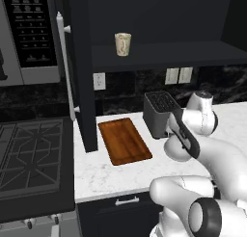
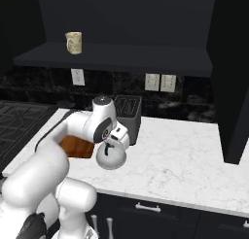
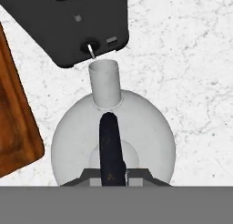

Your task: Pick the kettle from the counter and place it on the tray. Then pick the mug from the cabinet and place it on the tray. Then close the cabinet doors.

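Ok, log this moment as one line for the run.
phase: kettle pickup | gripper: at kettle handle, grip unclear | tray: bare | mug: on cabinet shelf | cabinet doors: open

The kettle [image 3: 113,141] sits on the counter [image 3: 191,59] right of the tray [image 3: 13,127], in front of the toaster [image 3: 68,22].

surface [image 1: 120,176]: white marble-look, grey-veined. on it: tray [image 1: 124,140], flat, at left by the open cabinet door; toaster [image 1: 159,113], just right of the tray, toward the back. cabinet shelf [image 1: 164,53]: mug [image 1: 123,44], upright.
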You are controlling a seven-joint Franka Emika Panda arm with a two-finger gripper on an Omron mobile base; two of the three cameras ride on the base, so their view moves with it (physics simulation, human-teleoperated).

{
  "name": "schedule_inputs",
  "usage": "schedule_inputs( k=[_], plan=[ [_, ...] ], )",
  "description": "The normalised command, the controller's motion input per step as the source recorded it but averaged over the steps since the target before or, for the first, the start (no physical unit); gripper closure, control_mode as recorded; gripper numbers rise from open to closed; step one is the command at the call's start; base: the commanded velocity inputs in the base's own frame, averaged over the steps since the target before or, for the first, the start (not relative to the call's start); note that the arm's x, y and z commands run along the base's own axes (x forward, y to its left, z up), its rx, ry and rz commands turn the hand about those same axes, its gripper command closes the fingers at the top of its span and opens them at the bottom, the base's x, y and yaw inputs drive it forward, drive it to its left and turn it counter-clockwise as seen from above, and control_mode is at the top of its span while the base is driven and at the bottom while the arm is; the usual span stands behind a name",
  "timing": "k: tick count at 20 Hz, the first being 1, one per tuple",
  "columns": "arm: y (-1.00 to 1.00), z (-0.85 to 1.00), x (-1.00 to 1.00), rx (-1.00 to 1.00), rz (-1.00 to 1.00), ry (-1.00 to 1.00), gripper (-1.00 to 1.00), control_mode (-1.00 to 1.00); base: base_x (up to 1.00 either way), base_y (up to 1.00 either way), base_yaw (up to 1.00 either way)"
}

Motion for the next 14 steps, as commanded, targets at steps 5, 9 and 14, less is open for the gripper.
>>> schedule_inputs(
  k=[5,9,14],
  plan=[
    [0.51,0.46,-0.44,0.00,0.00,-0.17,1.00,-1.00,0.00,0.00,0.00],
    [0.60,0.51,-0.26,0.00,0.00,-0.20,1.00,-1.00,0.00,0.00,0.00],
    [0.73,0.45,-0.08,-0.05,0.00,-0.31,1.00,-1.00,0.00,0.00,0.00]
  ],
)
